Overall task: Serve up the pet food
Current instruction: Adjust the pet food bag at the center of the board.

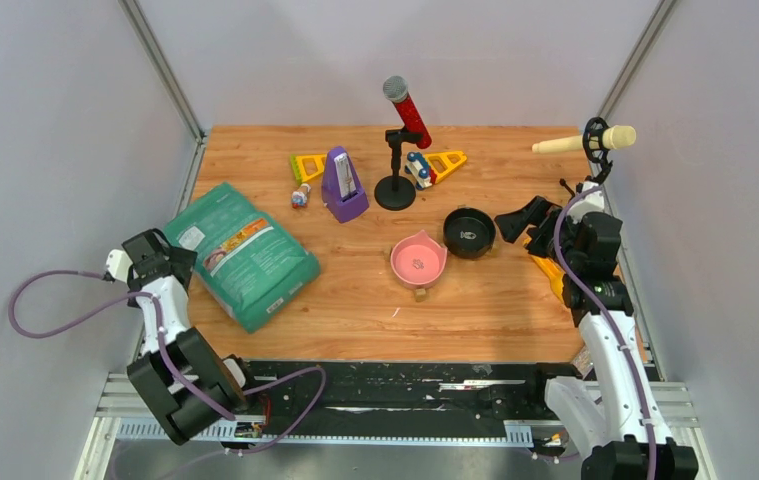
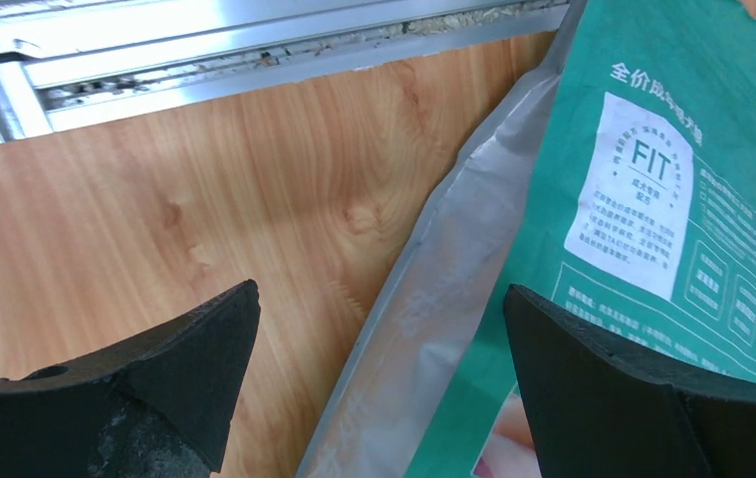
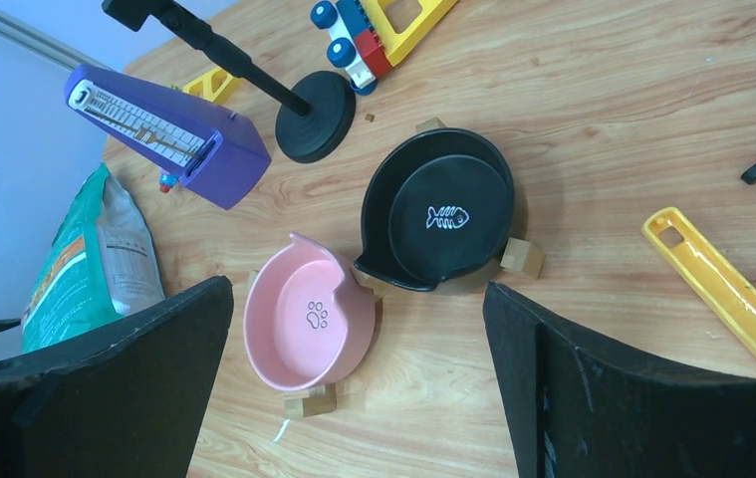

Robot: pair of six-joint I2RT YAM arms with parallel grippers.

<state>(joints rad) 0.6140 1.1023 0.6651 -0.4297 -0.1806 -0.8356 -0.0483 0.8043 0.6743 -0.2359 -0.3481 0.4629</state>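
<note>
The teal-green pet food bag (image 1: 243,255) is seen lying flat at the left of the overhead frame, the kibble hidden inside it. Its near-left corner is just beside the left gripper (image 2: 381,309), whose jaws are spread wide over the bag's silver side fold and bare wood. The right gripper (image 3: 359,289) is held equally wide at the right of the frame, to the right of the black fish-print bowl (image 1: 469,232) and the pink paw-print bowl (image 1: 418,259), both well apart from the bag. Bare worktop (image 1: 515,290) is left between bag and pink bowl, the bag's left side is set close to the worktop's left edge, and a yellow scoop (image 3: 727,289) is lying near the right edge.
</note>
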